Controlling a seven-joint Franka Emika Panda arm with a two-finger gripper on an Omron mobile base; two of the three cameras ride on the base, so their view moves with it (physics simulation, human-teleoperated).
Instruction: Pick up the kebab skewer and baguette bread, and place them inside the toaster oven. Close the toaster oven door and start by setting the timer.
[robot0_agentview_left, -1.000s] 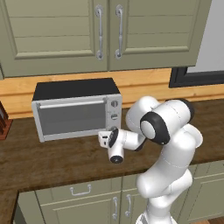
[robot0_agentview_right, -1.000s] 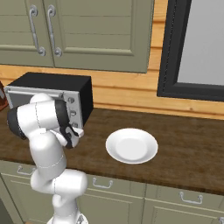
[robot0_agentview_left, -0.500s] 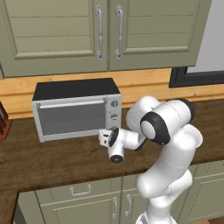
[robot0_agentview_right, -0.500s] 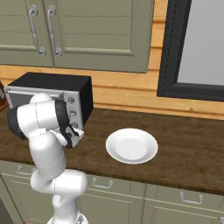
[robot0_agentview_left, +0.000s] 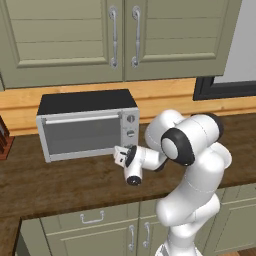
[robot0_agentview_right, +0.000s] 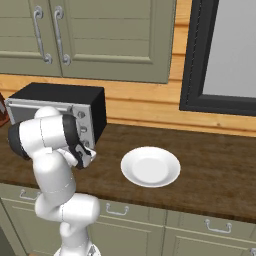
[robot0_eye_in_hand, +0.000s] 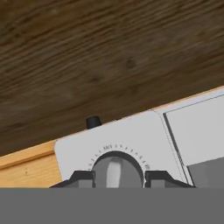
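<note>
1. A boxy silver-fronted toaster oven (robot0_agentview_left: 87, 125) with a black top stands on a dark wooden tabletop (robot0_agentview_left: 60, 182), backed against a pale wood wall panel below green-grey cabinets
2. The toaster oven door (robot0_agentview_left: 82, 134) is shut, its bar handle running along the upper edge; the glass is grey and nothing inside can be made out
3. Three round knobs sit in a column at the oven's right end; the white arm reaches in from the right and its hand (robot0_agentview_left: 124, 153) is at the lowest one
4. In the hand view the picture is rolled over, so the tabletop fills the top. The lowest knob (robot0_eye_in_hand: 117, 168), a grey dial ringed with fine tick marks, sits between the two dark fingertips (robot0_eye_in_hand: 81, 176). The fingertips are a little apart, one on each side of the dial; whether they actually press on it cannot be told
5. A white round plate (robot0_agentview_right: 150, 166) lies on the tabletop well to the right of the oven, with nothing on it
6. Judging how the dial will handle: it looks rigid, small and smooth, so fingers could slip around it when it is turned. The surest hold is probably across its raised middle ridge, fingertips squarely on opposite sides, then a twist about its own axis
7. The oven itself looks heavy enough to stay put under that twist
</note>
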